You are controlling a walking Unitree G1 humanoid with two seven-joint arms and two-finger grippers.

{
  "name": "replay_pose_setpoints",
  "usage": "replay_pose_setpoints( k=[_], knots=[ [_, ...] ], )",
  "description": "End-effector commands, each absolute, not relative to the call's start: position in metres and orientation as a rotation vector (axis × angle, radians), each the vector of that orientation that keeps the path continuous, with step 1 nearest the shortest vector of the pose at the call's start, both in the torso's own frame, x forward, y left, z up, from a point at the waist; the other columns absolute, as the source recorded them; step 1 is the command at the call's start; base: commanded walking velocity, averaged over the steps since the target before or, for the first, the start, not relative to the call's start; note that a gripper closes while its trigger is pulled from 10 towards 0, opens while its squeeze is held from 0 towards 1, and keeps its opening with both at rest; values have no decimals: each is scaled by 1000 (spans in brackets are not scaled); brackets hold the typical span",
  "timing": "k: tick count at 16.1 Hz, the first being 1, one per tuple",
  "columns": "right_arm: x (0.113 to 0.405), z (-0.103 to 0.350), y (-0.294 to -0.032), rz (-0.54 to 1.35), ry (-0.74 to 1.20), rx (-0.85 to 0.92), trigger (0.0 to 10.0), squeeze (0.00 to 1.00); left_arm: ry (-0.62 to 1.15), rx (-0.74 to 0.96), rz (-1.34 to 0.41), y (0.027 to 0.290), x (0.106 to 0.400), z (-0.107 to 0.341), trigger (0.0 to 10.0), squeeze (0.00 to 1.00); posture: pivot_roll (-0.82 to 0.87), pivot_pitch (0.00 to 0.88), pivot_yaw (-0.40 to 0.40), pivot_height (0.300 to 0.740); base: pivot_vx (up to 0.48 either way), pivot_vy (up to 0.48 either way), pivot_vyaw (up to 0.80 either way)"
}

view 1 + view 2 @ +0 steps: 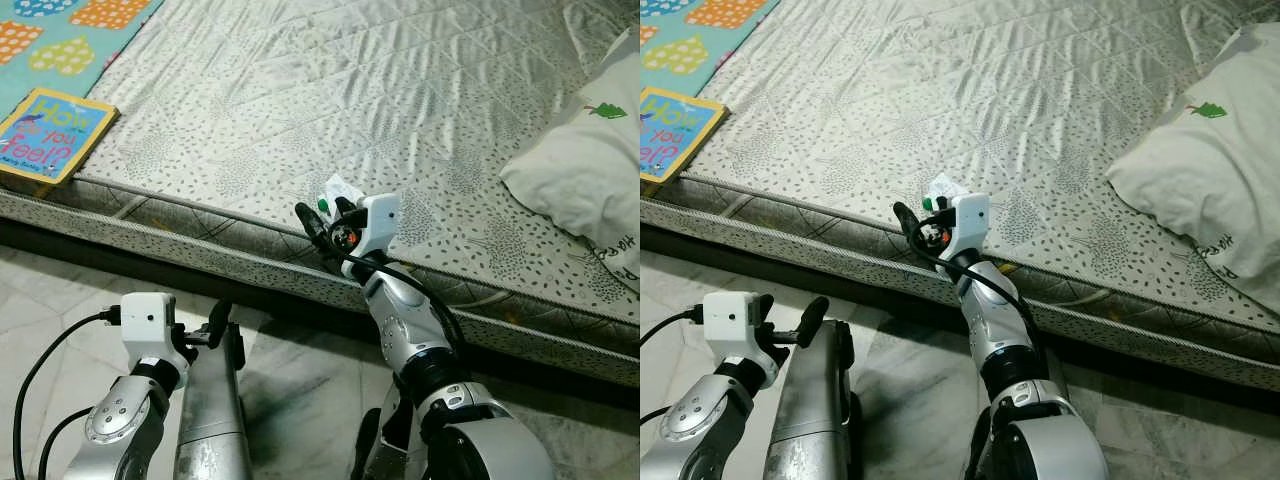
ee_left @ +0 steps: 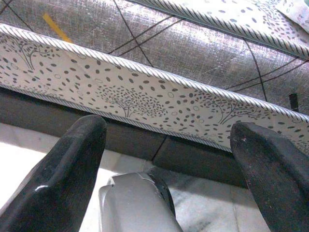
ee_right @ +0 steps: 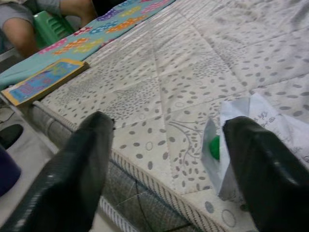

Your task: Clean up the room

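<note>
A low mattress (image 1: 330, 90) with grey leaf-print quilted fabric and corded edging spans the upper frame. A teal patterned sheet (image 1: 60, 35) covers its upper left corner. A white pillow (image 1: 590, 170) lies at right. Pale marble-pattern floor (image 1: 60, 290) occupies the lower frame. Lighting is even.

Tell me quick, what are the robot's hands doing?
Left hand: open, holding nothing.
Right hand: open, at the wrapper on the mattress.
</note>
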State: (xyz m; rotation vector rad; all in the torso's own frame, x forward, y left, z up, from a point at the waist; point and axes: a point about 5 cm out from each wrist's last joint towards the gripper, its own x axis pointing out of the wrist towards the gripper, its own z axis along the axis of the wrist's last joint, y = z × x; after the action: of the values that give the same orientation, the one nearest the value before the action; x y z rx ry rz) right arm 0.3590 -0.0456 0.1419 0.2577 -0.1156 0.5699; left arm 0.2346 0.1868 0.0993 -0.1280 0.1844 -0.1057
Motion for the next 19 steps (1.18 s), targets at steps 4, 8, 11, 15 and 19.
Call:
replay_pose_setpoints(
  k=[4, 8, 11, 15, 19],
  knots=[
    [349, 127, -33, 533, -76, 214, 10000, 0, 209, -124, -109, 188, 227, 97, 10000, 0, 301, 303, -20, 531, 0, 0, 0],
    [346, 113, -27, 471, -25, 124, 10000, 0, 217, -127, -105, 186, 217, 99, 10000, 0, 326, 330, -22, 531, 0, 0, 0],
    [351, 115, -27, 425, -8, 88, 10000, 0, 228, -137, -98, 186, 211, 100, 10000, 0, 340, 348, -23, 531, 0, 0, 0],
    [360, 129, -23, 380, -28, 75, 10000, 0, 244, -145, -89, 184, 203, 101, 10000, 0, 355, 370, -27, 531, 0, 0, 0],
    [361, 135, -14, 374, -42, 88, 10000, 0, 251, -149, -81, 184, 201, 101, 10000, 0, 359, 372, -27, 531, 0, 0, 0]
  ],
)
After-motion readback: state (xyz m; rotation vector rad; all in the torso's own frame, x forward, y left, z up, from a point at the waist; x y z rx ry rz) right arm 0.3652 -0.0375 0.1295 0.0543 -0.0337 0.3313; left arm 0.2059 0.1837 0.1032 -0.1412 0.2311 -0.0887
